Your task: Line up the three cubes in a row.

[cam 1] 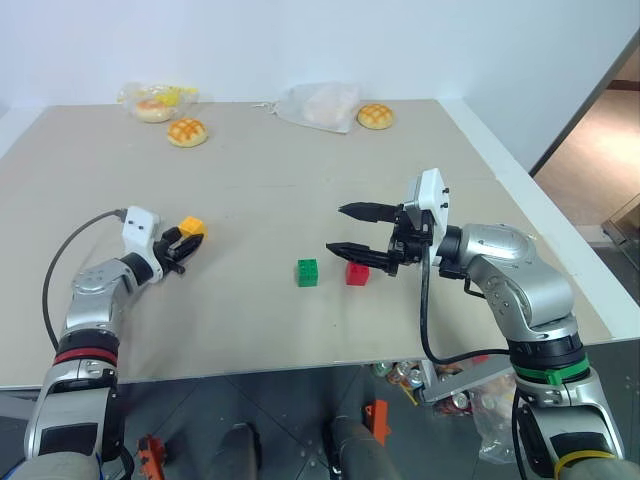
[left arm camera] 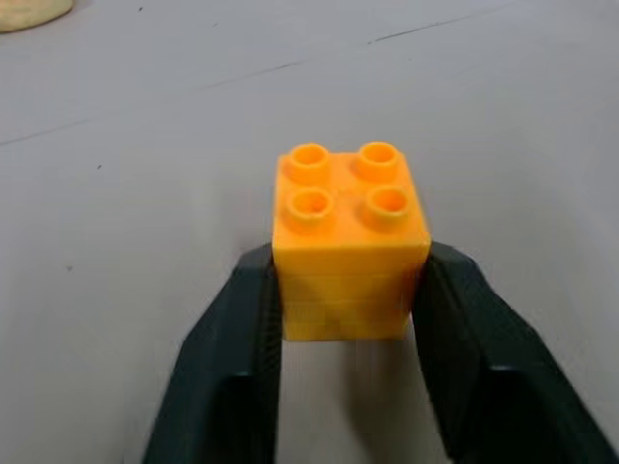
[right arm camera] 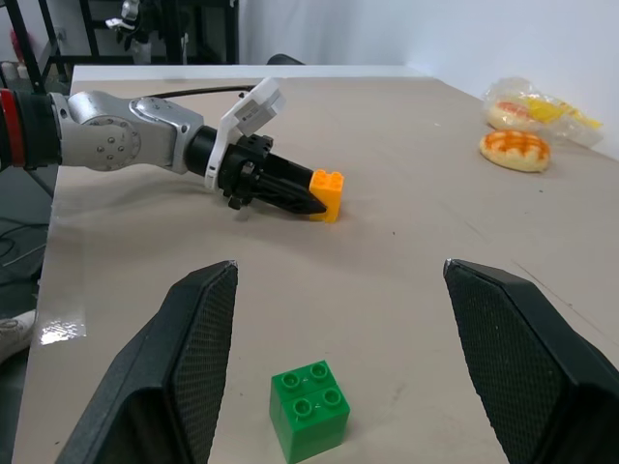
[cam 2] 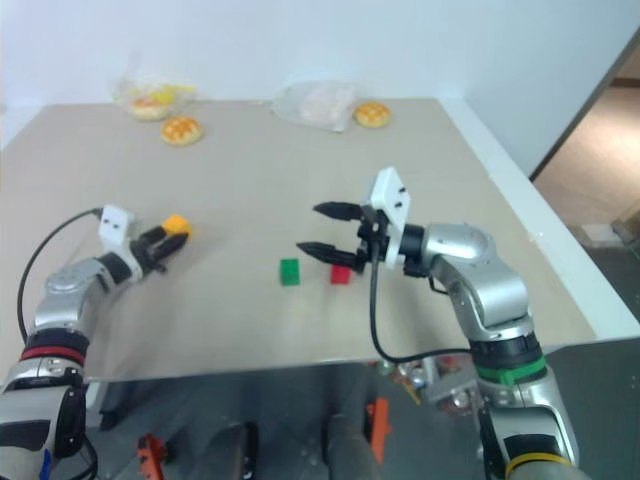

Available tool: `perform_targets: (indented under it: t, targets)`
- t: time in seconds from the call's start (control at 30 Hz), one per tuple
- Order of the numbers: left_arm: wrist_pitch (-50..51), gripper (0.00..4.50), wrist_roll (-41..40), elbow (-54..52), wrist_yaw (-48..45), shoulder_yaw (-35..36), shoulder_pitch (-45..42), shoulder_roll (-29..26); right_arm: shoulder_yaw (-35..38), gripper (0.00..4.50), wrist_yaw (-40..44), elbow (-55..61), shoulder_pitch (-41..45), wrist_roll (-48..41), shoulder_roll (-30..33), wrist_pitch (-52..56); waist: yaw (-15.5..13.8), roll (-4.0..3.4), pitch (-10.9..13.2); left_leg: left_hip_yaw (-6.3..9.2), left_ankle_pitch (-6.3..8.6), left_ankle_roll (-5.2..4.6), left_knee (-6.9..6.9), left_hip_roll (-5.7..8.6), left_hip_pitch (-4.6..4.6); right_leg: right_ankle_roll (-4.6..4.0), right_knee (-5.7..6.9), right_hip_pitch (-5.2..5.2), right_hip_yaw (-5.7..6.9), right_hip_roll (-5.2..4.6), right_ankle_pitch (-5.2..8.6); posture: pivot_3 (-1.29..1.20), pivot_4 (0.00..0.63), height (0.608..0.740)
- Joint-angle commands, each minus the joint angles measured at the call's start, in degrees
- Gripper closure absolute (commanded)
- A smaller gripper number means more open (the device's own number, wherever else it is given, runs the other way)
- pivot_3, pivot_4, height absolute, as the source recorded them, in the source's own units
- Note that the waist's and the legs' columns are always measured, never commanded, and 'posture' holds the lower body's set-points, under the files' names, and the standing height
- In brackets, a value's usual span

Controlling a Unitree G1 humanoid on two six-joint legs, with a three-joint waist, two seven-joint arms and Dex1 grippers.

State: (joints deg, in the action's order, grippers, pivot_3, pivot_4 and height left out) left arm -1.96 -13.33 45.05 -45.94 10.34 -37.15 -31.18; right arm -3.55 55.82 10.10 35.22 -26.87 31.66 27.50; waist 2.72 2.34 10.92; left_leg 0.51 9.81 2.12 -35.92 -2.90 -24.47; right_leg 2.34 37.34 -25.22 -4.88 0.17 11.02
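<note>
The left gripper's fingers pinch the orange cube by its sides, on the bench well to the left of the green cube and red cube. These sit side by side, the red one under the right gripper's open fingers, so the orange cube must travel right to join them.

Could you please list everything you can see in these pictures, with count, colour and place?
Orange-yellow cube: one, between the left gripper's fingers, on the table's left side.
Green cube: one, near the table's front centre.
Red cube: one, just right of the green one, apart.
Buns: two loose, golden, far side of the table.
Plastic bags: two, clear, far edge.
Table: one, beige.
Left gripper: closed on the orange-yellow cube.
Right gripper: open, above the red cube.
</note>
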Motion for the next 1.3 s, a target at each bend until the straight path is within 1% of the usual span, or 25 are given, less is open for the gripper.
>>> perform_targets:
  t: [0.03,0.13,0.27,0.37,0.43,0.5,0.6,0.8,0.97,1.1,1.3]
  targets:
    - [-2.0,3.2,1.5,-0.2,-1.3,-1.5,-2.7,-0.1,2.3,0.96,-0.2,2.9,0.2,-1.8,1.0,0.5,0.0,0.0,0.0,0.0,0.0,0.0,0.0,0.0,0.0,0.0,0.0,0.0,0.0,0.0,0.0,0.0,0.15,0.74]
    - [-2.5,3.2,1.5,-3.2,-5.5,-3.5,-2.8,0.3,2.3,0.96,0.9,3.9,-1.1,-2.5,2.5,1.7,0.0,0.0,0.0,0.0,0.0,0.0,-0.01,0.01,-0.02,-0.01,-0.01,0.0,-0.01,-0.01,0.01,0.0,0.15,0.74]
    - [-0.2,3.2,-0.6,-11.5,-14.0,-6.6,-1.8,0.5,2.6,0.96,2.3,5.3,-4.8,-2.3,5.7,1.5,-0.1,0.0,0.0,0.03,0.0,0.0,0.0,0.01,-0.1,0.03,-0.06,-0.01,0.0,-0.01,0.03,0.0,0.15,0.74]
    - [6.0,3.2,-3.3,-20.6,-22.0,-9.7,-0.2,-1.0,4.5,0.96,1.4,6.0,-6.9,-3.0,7.0,2.0,0.0,0.0,0.0,0.02,0.01,0.01,0.0,0.02,-0.12,0.0,-0.07,-0.03,-0.02,-0.01,0.05,0.0,0.15,0.74]
    - [8.9,3.2,-3.5,-23.3,-26.5,-11.9,0.2,-2.5,5.5,0.96,0.8,6.8,-7.9,-3.5,7.5,2.3,0.0,0.0,0.0,0.02,0.01,0.01,0.0,0.02,-0.1,-0.08,-0.06,-0.02,-0.03,-0.01,0.1,0.0,0.15,0.74]
    - [8.1,3.2,-1.7,-21.8,-29.7,-14.2,-0.8,-3.6,5.9,0.96,0.1,7.6,-8.4,-3.7,7.5,2.6,0.3,0.0,0.0,0.01,0.01,0.0,0.0,0.01,-0.03,-0.11,-0.05,-0.03,-0.06,0.03,0.09,0.0,0.15,0.74]
    - [7.7,3.2,-0.9,-18.7,-32.1,-15.8,-2.6,-3.4,5.9,0.96,-0.6,8.5,-8.7,-3.7,7.4,3.0,0.3,0.0,0.0,0.03,-0.01,-0.01,0.0,-0.04,0.05,-0.19,-0.03,0.0,-0.08,0.13,0.05,0.0,0.15,0.74]
    - [5.2,3.2,1.2,-11.9,-34.5,-17.2,-4.1,-3.1,6.6,0.96,-1.5,9.6,-9.1,-4.2,7.9,3.6,0.2,0.0,0.0,0.02,-0.03,-0.05,-0.1,-0.03,-0.03,-0.19,-0.04,0.0,-0.14,0.13,0.04,0.0,0.15,0.74]
    - [3.4,3.2,1.5,-8.2,-35.9,-16.6,-4.7,-3.3,7.0,0.96,-1.9,10.5,-9.9,-4.7,8.5,4.0,0.2,0.0,0.0,0.04,-0.01,-0.06,-0.04,-0.03,-0.07,-0.18,-0.05,-0.04,-0.12,0.15,0.08,0.0,0.15,0.74]
    - [3.4,3.2,1.1,-7.7,-36.1,-16.1,-4.5,-2.8,7.1,0.96,-2.2,10.8,-10.0,-4.9,8.6,4.1,0.2,0.0,0.0,0.04,-0.01,-0.06,-0.05,-0.06,-0.05,-0.19,-0.04,-0.04,-0.12,0.18,0.08,0.0,0.15,0.74]
    - [4.8,3.2,0.1,-11.0,-36.5,-16.1,-2.6,-2.3,7.0,0.96,-2.1,10.4,-9.3,-5.0,8.9,4.2,0.1,0.0,0.0,0.04,-0.01,-0.06,-0.07,-0.06,-0.06,-0.18,-0.04,-0.03,-0.13,0.17,0.07,0.0,0.15,0.74]
